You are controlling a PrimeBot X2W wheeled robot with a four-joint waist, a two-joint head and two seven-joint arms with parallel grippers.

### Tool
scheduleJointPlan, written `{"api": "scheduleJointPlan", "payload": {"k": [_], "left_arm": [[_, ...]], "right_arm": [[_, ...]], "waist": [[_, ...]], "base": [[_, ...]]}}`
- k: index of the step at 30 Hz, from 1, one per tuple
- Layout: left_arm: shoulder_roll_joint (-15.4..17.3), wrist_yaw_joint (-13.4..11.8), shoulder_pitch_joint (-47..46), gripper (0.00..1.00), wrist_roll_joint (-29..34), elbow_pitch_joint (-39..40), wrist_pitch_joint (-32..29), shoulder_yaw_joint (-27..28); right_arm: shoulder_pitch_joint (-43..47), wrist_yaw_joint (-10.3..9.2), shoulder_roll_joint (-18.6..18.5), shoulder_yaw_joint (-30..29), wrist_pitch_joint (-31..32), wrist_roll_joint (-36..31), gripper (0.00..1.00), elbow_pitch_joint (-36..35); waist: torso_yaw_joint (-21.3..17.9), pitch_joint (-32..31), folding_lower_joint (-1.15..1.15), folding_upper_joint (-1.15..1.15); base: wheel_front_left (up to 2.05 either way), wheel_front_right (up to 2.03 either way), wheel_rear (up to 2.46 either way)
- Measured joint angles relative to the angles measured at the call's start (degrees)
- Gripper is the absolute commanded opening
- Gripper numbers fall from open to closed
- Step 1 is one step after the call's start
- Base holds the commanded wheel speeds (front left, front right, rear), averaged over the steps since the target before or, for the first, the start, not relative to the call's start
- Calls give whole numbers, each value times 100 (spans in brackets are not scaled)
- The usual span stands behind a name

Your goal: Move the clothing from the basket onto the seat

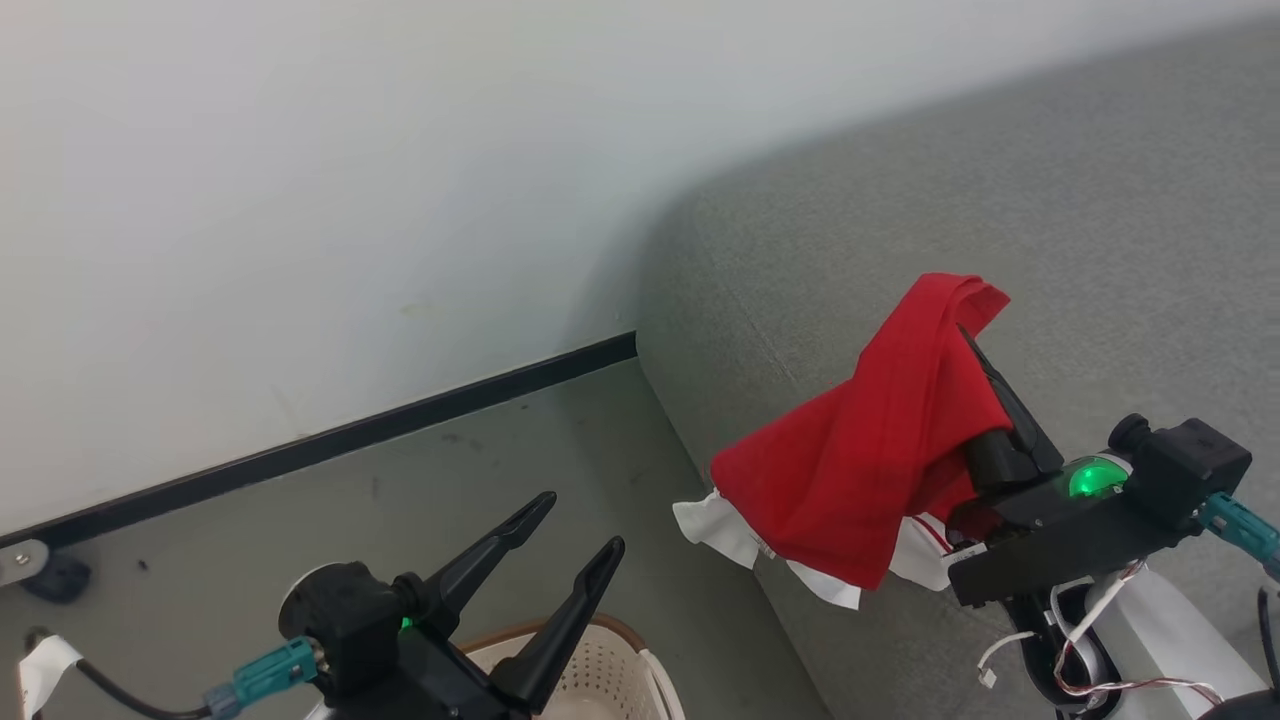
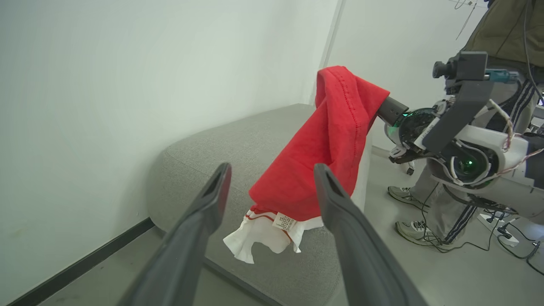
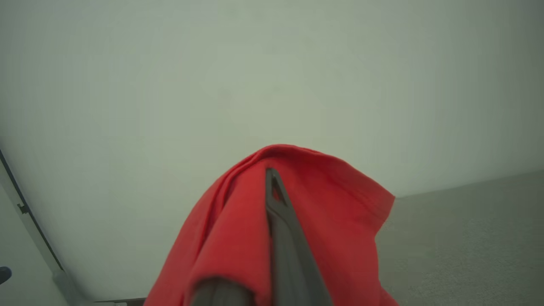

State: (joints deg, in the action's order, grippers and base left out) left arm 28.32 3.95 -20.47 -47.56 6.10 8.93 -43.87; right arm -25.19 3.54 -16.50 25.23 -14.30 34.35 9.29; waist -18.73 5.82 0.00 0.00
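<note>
- Head view: right gripper (image 1: 985, 365), at 4 o'clock, has jaws together, clamped on soft bright-red garment with white trim (image 1: 860, 460), which hangs over large grey woven-fabric seat cushion (image 1: 1000, 180).
- At 7 o'clock, left gripper (image 1: 582, 520) has jaws apart, empty, above cream perforated plastic basket (image 1: 600, 670).

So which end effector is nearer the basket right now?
Left. The left end effector hangs open right by the basket; the right end effector is away over the seat, shut on the red garment.

right end effector (image 3: 272, 178): closed on clothing (image 3: 229, 238) | seat (image 3: 467, 246): lower right
</note>
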Motion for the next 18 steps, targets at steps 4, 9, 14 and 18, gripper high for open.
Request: {"api": "scheduleJointPlan", "payload": {"k": [4, 9, 14, 18], "left_arm": [[11, -35, 0, 100, 92, 10, 53, 20], [25, -42, -1, 100, 159, 12, 82, 11], [21, -40, -26, 100, 196, 5, 93, -2], [10, 1, -41, 100, 223, -16, 103, -54]], "right_arm": [[126, -9, -53, -118, -1, -48, 0, -208], [313, -85, -80, -234, -24, -120, 0, -468], [440, -119, -104, -349, -25, -171, 0, -661], [575, -160, -115, -463, -40, -182, 0, -780]], "waist": [[-221, 51, 0, 0], [-454, 118, 0, 0], [-603, 187, 0, 0], [-631, 226, 0, 0]], "base": [[0, 0, 0], [0, 0, 0], [0, 0, 0], [0, 0, 0]]}}
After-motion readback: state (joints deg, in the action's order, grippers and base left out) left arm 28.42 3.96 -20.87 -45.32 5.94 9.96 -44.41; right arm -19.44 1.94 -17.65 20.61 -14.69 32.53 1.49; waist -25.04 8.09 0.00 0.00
